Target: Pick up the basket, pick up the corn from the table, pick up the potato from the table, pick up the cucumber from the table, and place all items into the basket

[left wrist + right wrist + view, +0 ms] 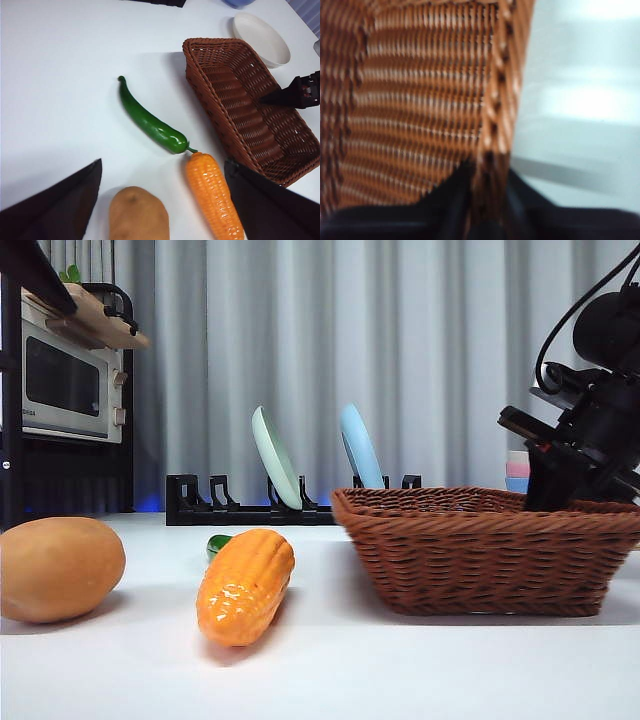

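At the far left of the front view a microwave oven stood on a dark rack, and a black tip at the top corner was all that showed of the left hand, which hung high over the vegetables with its jaws spread wide and nothing between them. Below it on the white desk lay the potato, tan and egg-shaped, near the front edge. To its right lay the corn, glossy orange, its blunt end toward the camera. Behind the corn only a green tip of the cucumber showed; in the left wrist view it lay as a long curved green piece, its stem end just beside the corn's tip, apart from the potato. Further back a black dish rack held a pale green plate and a light blue plate, both on edge. Right of the corn the basket sat on the desk, brown wicker, with nothing visible inside. At its right end the right hand reached down over the braided rim; in its own blurred wrist view, its two jaws stood closed on the basket's wall, one inside, one outside. A white bowl lay on the desk beyond the basket
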Tool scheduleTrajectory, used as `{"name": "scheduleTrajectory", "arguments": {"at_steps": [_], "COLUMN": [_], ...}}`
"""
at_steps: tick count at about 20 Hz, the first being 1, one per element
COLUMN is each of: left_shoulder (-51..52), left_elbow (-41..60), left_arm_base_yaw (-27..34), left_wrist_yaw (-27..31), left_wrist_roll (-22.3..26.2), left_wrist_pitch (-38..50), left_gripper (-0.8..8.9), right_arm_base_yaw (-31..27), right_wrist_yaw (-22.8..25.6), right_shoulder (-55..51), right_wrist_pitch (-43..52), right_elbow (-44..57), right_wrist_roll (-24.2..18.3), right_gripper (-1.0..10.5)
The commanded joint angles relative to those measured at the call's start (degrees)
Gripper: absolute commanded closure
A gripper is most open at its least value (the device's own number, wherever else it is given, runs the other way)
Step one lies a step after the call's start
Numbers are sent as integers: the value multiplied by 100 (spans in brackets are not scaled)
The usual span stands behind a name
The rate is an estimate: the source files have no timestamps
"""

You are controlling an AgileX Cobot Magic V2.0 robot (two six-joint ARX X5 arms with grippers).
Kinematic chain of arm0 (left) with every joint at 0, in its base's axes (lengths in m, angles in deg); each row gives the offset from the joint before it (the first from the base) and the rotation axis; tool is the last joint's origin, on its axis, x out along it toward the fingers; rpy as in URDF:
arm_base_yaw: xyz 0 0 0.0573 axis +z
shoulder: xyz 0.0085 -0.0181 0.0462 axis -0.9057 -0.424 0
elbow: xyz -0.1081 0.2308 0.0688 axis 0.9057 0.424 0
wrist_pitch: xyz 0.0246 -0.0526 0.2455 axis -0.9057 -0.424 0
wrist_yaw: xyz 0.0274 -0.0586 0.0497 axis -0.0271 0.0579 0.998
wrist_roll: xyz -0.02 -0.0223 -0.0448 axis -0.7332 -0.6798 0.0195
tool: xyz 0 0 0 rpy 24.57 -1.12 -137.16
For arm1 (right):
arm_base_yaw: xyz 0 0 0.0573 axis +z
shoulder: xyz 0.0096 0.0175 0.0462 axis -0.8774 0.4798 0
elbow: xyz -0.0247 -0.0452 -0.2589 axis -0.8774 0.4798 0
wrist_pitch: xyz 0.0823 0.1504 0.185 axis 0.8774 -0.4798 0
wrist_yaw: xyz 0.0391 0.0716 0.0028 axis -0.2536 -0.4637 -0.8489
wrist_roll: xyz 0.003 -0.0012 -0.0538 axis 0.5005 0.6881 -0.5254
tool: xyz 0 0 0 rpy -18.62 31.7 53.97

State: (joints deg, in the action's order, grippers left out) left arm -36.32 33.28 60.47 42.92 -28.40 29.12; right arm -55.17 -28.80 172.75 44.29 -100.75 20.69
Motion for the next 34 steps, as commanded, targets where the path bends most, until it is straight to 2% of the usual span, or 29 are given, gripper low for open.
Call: {"name": "scheduleTrajectory", "arguments": {"at_steps": [1,4,6,12,16,20,24,25,26,28,29,34], "left_shoulder": [-286,-935,-1611,-3794,-4903,-5412,-5685,-5751,-5799,-5834,-5834,-5608], "left_elbow": [9,7,-157,-1731,-2656,-2848,-2848,-2848,-2848,-2848,-2848,-2883], "left_arm_base_yaw": [-223,-568,-844,-1698,-2009,-2201,-2210,-2210,-2210,-2210,-2210,-1987], "left_wrist_yaw": [83,125,417,1547,1989,2184,2203,2227,2258,2332,2332,2347], "left_wrist_roll": [-221,-496,-621,-621,-623,-669,-645,-638,-588,-275,-114,-35], "left_wrist_pitch": [251,826,990,227,-131,-70,-55,-44,-46,-63,-24,157], "left_gripper": [405,405,405,405,404,405,406,419,494,778,819,821], "right_arm_base_yaw": [-15,-15,-15,-15,-15,-17,-17,-17,-17,-17,-17,-15], "right_wrist_yaw": [37,35,42,229,540,796,807,804,804,807,813,811], "right_shoulder": [-251,-826,-1373,-2955,-3740,-4157,-4192,-4192,-4192,-4192,-4192,-4089], "right_wrist_pitch": [-13,-57,-136,-323,-629,-706,-807,-817,-815,-815,-815,-815], "right_elbow": [-15,-15,-15,-15,-15,-17,-15,-17,-15,-15,-15,-15], "right_wrist_roll": [111,223,271,518,511,509,511,511,511,511,511,511], "right_gripper": [962,962,962,962,962,962,962,962,962,962,962,962]}}
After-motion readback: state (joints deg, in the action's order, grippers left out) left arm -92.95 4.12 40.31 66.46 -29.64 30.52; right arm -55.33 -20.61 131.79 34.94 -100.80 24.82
